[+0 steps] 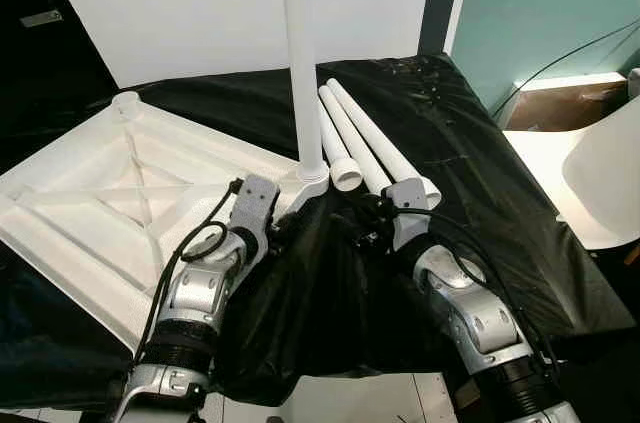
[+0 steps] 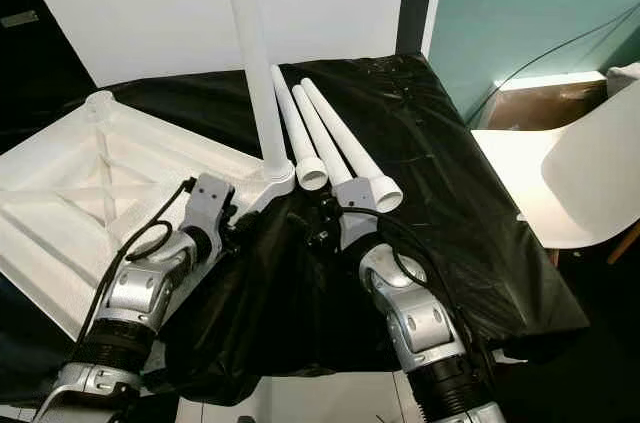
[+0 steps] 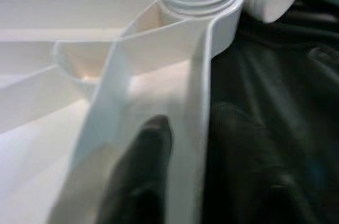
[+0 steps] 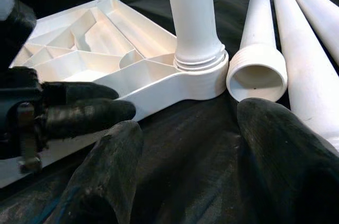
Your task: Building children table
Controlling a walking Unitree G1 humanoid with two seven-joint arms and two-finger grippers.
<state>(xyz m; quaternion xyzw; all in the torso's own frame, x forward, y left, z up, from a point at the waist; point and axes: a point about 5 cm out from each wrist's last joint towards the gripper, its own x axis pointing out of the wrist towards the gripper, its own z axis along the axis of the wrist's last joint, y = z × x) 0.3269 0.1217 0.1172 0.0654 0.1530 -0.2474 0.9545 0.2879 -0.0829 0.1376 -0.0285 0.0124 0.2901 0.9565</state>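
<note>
White tabletop (image 1: 110, 203) lies underside-up on black sheet (image 1: 480, 173). One leg (image 1: 300, 53) stands upright in the corner socket just ahead of both grippers. Left gripper (image 3: 188, 176) pinches the tabletop's edge rim beside that socket, one finger (image 3: 143, 166) inside the rib bay, the other outside, looks clamped but blurry. Right gripper (image 4: 185, 166) hovers over the sheet, fingers spread, holding nothing. Three loose legs (image 4: 296, 49) lie just beyond its right finger.
</note>
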